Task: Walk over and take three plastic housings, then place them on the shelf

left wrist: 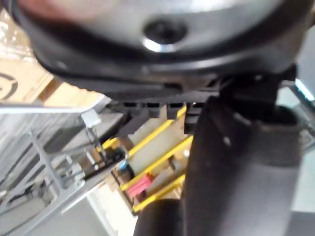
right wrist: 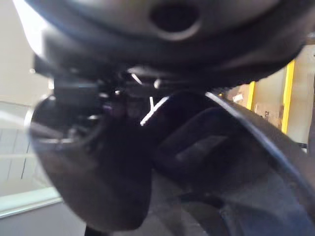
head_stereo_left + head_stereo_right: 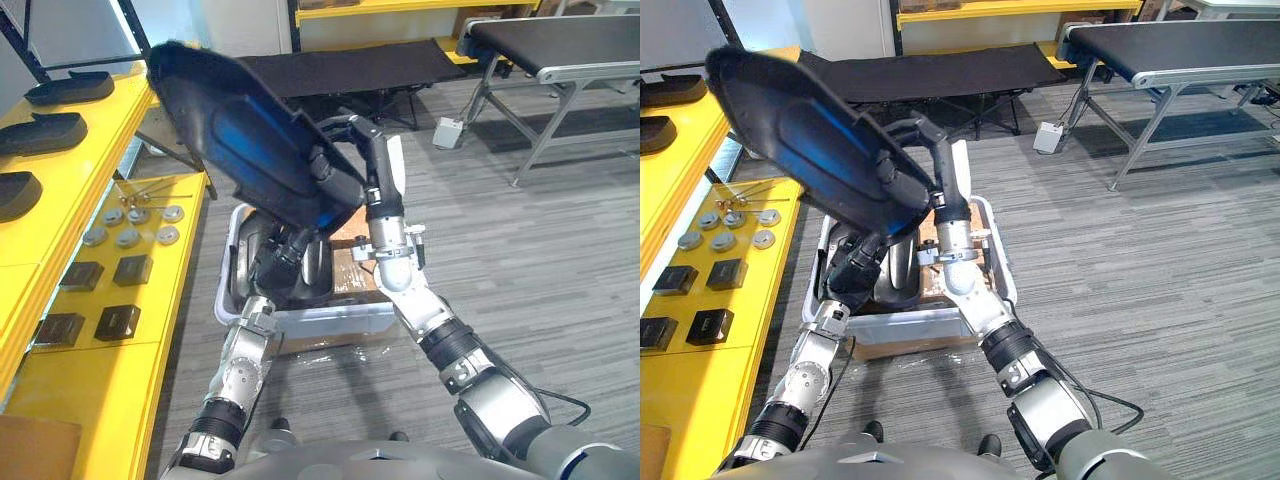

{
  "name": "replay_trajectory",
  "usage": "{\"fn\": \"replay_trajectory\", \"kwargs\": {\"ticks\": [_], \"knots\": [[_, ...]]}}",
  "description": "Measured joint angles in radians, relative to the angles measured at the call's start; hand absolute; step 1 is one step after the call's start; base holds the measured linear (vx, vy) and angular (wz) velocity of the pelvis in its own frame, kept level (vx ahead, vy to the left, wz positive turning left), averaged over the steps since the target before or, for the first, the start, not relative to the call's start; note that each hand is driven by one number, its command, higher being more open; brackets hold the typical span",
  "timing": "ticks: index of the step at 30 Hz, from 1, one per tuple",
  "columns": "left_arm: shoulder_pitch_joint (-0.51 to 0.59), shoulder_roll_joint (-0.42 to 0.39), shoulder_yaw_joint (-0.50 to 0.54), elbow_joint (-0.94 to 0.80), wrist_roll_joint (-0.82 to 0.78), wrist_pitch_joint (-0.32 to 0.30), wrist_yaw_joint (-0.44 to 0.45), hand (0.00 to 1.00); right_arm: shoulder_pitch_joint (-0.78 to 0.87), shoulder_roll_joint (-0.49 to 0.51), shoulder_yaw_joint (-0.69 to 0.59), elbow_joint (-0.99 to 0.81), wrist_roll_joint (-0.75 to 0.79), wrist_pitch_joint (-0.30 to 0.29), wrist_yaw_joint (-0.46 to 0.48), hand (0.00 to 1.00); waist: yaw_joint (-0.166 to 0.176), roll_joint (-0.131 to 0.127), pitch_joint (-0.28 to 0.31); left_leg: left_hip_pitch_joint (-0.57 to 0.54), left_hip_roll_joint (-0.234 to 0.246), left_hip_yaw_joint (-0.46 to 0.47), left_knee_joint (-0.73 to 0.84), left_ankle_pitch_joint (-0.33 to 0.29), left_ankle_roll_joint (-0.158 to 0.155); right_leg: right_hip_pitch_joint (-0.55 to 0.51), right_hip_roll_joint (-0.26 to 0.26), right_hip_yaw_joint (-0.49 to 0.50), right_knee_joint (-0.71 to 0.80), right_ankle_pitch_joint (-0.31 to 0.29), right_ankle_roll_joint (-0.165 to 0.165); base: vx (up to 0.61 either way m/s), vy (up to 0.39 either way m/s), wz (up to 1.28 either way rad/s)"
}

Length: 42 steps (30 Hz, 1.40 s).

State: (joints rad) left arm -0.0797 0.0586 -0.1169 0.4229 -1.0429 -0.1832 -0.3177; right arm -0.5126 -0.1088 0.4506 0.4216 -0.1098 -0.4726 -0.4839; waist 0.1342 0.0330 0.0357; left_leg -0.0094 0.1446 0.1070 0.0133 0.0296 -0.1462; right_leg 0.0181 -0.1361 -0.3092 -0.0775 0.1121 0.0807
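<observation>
A large black plastic housing [image 3: 250,130] is held tilted in the air above a white bin [image 3: 300,322]. My right hand [image 3: 375,165] has its fingers curled over the housing's upper right edge. My left hand [image 3: 285,250] reaches up under it from the bin side, and in the left wrist view its open fingers are near the housing's ribbed rim [image 1: 162,105]. More housings [image 3: 310,270] lie inside the bin. Three black housings [image 3: 45,130] sit on the yellow shelf's upper level [image 3: 120,120] at the left.
The yellow shelf's lower level [image 3: 150,300] carries metal discs [image 3: 128,237] and small black blocks [image 3: 132,268]. A black cot [image 3: 370,65] stands behind the bin and a conveyor [image 3: 560,40] at the back right. Grey floor [image 3: 540,260] spreads to the right.
</observation>
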Motion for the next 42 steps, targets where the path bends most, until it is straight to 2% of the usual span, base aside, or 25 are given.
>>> {"fn": "replay_trajectory", "kwargs": {"ticks": [3,7,9,17,23,27,29,30,32,39,42], "knots": [[0.006,-0.001,-0.004,-0.001,-0.002,-0.038,0.103,1.0,0.015,0.006,0.014,0.009,0.0,0.045,0.0,0.0,0.003,0.0,0.0,-0.004,0.0,-0.005,0.0,0.0,-0.001,0.0,0.0,-0.003,0.0,-0.001,-0.001,-0.01,0.003,0.06],[0.01,-0.002,0.005,-0.025,-0.016,-0.058,0.141,1.0,0.057,0.008,0.026,0.015,0.013,0.071,-0.004,0.0,0.002,0.0,0.0,-0.006,0.0,-0.005,0.0,0.0,-0.001,-0.003,0.0,-0.003,0.0,-0.001,-0.001,0.0,0.0,0.0],[0.01,-0.002,0.006,-0.042,-0.028,-0.059,0.141,1.0,0.07,0.008,0.028,0.015,0.019,0.073,-0.007,0.0,0.001,0.0,0.0,-0.007,0.0,-0.005,0.0,0.0,-0.001,-0.005,0.0,-0.003,0.0,-0.001,-0.001,0.0,0.0,0.0],[0.011,-0.015,0.048,-0.141,-0.252,-0.102,0.063,1.0,0.11,0.004,0.036,0.016,0.018,0.074,-0.001,0.0,-0.002,0.0,0.0,-0.015,0.001,-0.001,0.001,0.0,-0.001,-0.016,0.001,0.0,0.0,-0.001,-0.001,0.0,0.0,-0.02],[0.013,-0.022,0.078,-0.156,-0.24,-0.1,0.059,1.0,0.111,0.005,0.046,0.016,0.019,0.074,0.019,0.0,-0.002,0.0,0.0,-0.015,0.001,-0.001,0.002,0.0,-0.001,-0.016,0.002,0.002,0.0,-0.001,-0.001,0.0,0.0,0.0],[0.016,-0.019,0.078,-0.157,-0.111,-0.089,0.109,1.0,0.116,0.004,0.049,0.016,0.029,0.074,0.021,0.0,-0.001,0.0,0.0,-0.015,0.001,-0.001,0.002,0.0,-0.001,-0.016,0.002,0.007,0.0,-0.001,-0.002,0.0,0.0,0.0],[0.016,-0.01,0.073,-0.156,-0.027,-0.055,0.13,1.0,0.124,0.002,0.049,0.016,0.055,0.074,0.023,0.0,-0.002,0.0,0.0,-0.015,0.001,0.0,0.002,0.0,-0.001,-0.016,0.002,0.007,0.0,0.0,-0.002,0.0,0.0,0.0],[0.016,-0.009,0.07,-0.155,-0.008,-0.049,0.131,0.0,0.127,0.002,0.048,0.016,0.061,0.074,0.023,0.0,-0.002,0.0,0.0,-0.015,0.001,0.0,0.002,0.0,-0.001,-0.016,0.002,0.007,0.0,0.0,-0.002,0.0,0.0,0.0],[0.017,0.004,0.033,-0.149,0.036,-0.017,0.132,0.0,0.13,0.002,0.052,0.015,0.085,0.074,0.025,0.0,-0.003,0.0,0.0,-0.014,0.001,0.0,0.002,0.0,-0.001,-0.016,0.002,0.008,0.0,0.0,-0.002,0.0,0.0,0.0],[0.019,0.026,-0.076,-0.106,0.189,0.033,0.138,0.0,0.13,-0.005,0.063,0.015,0.087,0.074,0.04,0.0,-0.007,0.0,-0.001,-0.013,0.001,0.004,0.002,0.0,-0.001,-0.018,0.002,0.012,0.0,0.0,-0.002,0.0,0.0,0.0],[0.019,0.03,-0.09,-0.088,0.186,0.031,0.174,0.0,0.13,-0.006,0.097,0.014,0.088,0.074,0.049,0.0,-0.016,0.003,-0.003,-0.011,0.001,0.006,0.002,0.0,-0.001,-0.017,0.002,0.013,0.0,0.0,-0.002,0.0,0.0,0.0]]}}
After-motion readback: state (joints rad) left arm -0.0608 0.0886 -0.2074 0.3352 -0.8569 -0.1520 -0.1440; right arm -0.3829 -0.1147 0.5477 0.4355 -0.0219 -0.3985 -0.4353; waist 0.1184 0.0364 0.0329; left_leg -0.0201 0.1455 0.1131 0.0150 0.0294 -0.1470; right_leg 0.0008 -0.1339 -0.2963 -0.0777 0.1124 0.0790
